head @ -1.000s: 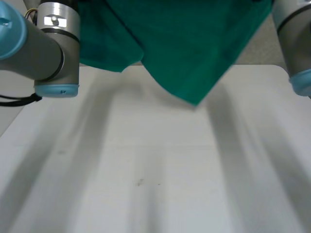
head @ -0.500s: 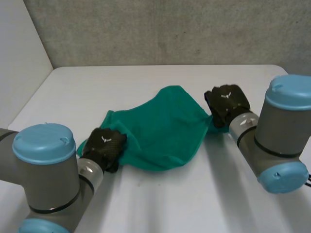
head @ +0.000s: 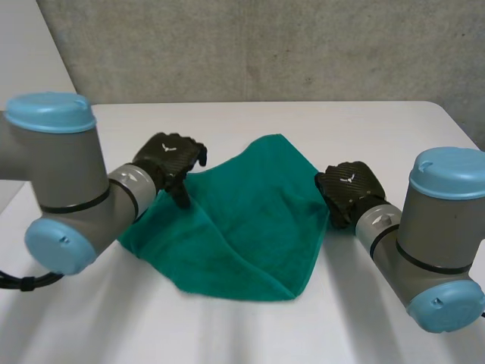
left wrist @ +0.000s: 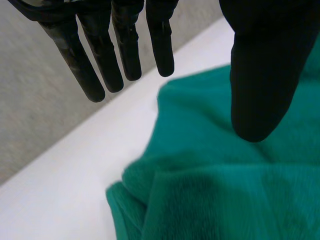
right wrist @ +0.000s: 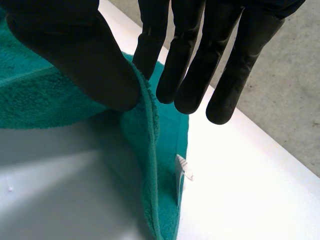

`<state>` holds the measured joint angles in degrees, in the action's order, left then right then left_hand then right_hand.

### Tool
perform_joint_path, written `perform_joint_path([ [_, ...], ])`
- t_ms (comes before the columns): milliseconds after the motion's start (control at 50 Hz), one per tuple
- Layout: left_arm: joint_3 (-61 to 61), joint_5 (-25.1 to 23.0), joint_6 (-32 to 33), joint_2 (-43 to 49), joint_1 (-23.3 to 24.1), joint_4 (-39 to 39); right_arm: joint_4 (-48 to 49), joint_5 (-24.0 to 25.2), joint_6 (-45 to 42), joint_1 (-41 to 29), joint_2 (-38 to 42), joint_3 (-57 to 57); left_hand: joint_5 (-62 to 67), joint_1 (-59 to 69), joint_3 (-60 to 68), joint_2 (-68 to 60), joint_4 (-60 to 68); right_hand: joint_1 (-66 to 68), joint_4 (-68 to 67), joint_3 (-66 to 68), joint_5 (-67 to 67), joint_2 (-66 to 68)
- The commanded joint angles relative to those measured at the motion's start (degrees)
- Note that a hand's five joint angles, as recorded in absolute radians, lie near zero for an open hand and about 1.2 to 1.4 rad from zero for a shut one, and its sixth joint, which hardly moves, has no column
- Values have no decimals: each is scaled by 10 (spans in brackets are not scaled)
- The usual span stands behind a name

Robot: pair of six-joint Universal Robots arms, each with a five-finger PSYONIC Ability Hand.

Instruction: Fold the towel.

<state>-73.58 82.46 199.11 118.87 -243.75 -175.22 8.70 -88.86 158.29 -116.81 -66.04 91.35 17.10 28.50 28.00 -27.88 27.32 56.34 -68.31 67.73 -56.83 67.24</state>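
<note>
Fuzzy green towel (head: 242,220), rumpled diamond; R robot hand (head: 347,191) pinches edge.

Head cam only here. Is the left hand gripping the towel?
Observer: No. In the left wrist view the left hand has straight fingers, held apart from the thumb. The towel lies under it, ungripped.
Operator: Right hand?
Observer: The right wrist view shows the right hand pinching the towel's raised edge between the thumb and a finger.
Operator: Any tag on it?
Observer: Yes, a small white tag sticks out of another edge, just past the fingertips.
</note>
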Motion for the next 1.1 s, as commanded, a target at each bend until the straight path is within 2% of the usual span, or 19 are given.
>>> perform_joint_path([
  [20,44,6,50,83,-3,29,0,3,-3,0,2,4,31,17,22,-23,29,237,-117,123,-132,128],
  [160,43,39,85,125,-2,29,0,8,-3,-1,4,4,60,46,51,-52,58,237,-117,123,-132,128],
  [240,44,39,88,138,-2,28,0,8,-4,-1,5,3,70,56,61,-62,68,237,-117,123,-132,128],
  [280,45,39,92,142,-2,28,0,8,-4,-1,6,1,159,145,150,-151,156,237,-117,123,-132,128],
  [320,47,38,97,143,-2,22,0,8,-7,-1,6,-1,422,408,413,-414,420,237,-117,123,-132,128],
  [360,51,38,99,142,-3,6,0,8,-15,0,6,-7,529,515,520,-521,526,237,-117,123,-132,128],
  [440,62,40,99,133,-3,-43,-2,4,-38,-1,8,-43,529,515,520,-521,527,237,-117,123,-132,128],
  [480,76,53,99,110,-3,-110,-2,4,-41,-1,8,-54,529,515,520,-521,527,237,-117,123,-132,128],
  [500,80,58,99,102,-3,-127,-2,-2,-46,-1,16,-107,529,515,520,-521,527,237,-117,123,-132,128],
  [580,112,81,98,60,-3,-215,-2,-10,-40,0,20,-178,529,515,520,-521,527,237,-117,123,-132,128],
  [600,116,84,98,51,-3,-226,-2,-25,-39,0,15,-222,529,515,520,-521,527,237,-117,123,-132,128],
  [640,118,86,97,22,-4,-245,-4,-37,-39,0,12,-243,529,515,520,-521,527,237,-117,123,-132,128],
  [700,106,84,94,-17,-5,-244,-7,-47,-40,-1,5,-260,529,515,520,-521,527,237,-117,123,-132,128],
  [780,52,84,93,-81,-5,-233,-36,-43,-48,2,-63,-254,529,515,520,-521,527,237,-117,123,-132,128],
  [880,17,85,92,-126,-3,-221,-87,-33,-68,15,-97,-257,529,515,520,-521,527,237,-117,123,-132,128],
  [1000,1,87,60,-231,-10,-172,-192,-18,-131,54,-191,-303,529,515,520,-521,527,237,-117,123,-132,128],
  [1040,1,88,51,-244,-15,-159,-204,-18,-133,55,-202,-307,529,515,520,-521,527,237,-117,123,-132,128],
  [1100,-1,87,34,-254,-21,-118,-277,-9,-145,56,-210,-325,529,515,520,-521,527,237,-117,123,-132,128],
])
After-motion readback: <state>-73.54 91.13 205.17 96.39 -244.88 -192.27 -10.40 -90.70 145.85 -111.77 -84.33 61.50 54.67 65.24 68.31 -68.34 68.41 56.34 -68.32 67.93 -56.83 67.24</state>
